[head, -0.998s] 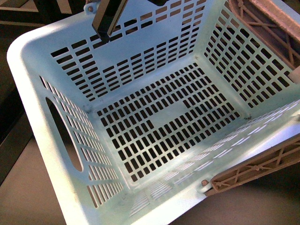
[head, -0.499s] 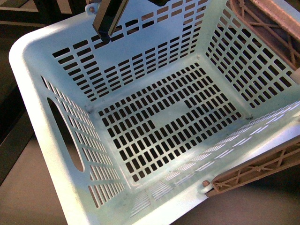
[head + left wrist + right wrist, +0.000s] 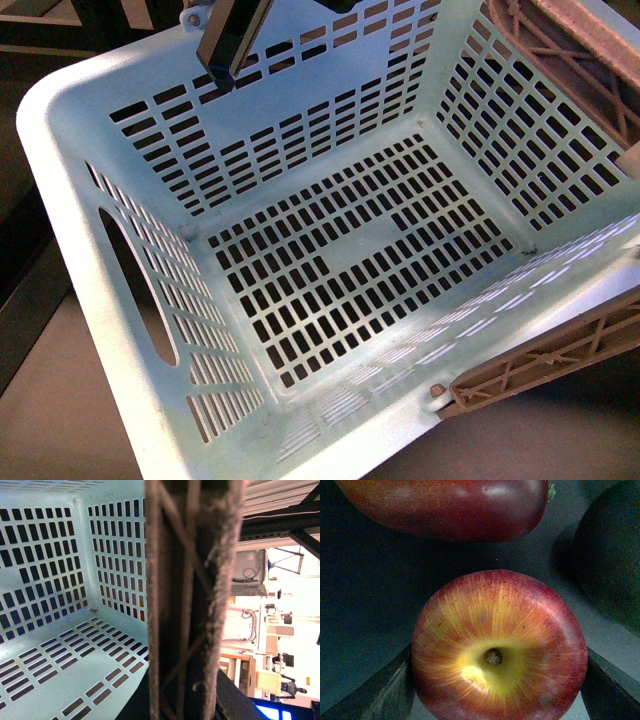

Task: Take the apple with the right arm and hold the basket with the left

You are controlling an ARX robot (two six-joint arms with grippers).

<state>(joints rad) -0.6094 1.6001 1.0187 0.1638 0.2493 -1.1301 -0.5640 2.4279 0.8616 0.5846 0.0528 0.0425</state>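
Observation:
The pale mint-blue basket (image 3: 70, 150) fills the front view, tilted, its slotted floor (image 3: 350, 290) bare. A dark finger (image 3: 230, 45) reaches over its far wall. In the left wrist view my left gripper (image 3: 185, 700) is shut on the basket's brown latticed handle (image 3: 187, 580), which runs straight between the jaws, with the basket's inside (image 3: 60, 580) beside it. In the right wrist view the red apple (image 3: 497, 650) with its yellow blush sits between the two dark fingers (image 3: 375, 695), and my right gripper (image 3: 495, 695) is shut on it. The apple does not show in the front view.
A dark purple-red fruit (image 3: 445, 505) lies just beyond the apple, and a dark green round fruit (image 3: 612, 550) lies off to one side, both on a dark surface. Brown handles (image 3: 545, 355) hang at the basket's right side. Shelving and room clutter (image 3: 270, 630) show past the held handle.
The basket shifts only by a few pixels between frames; nothing else has visibly changed.

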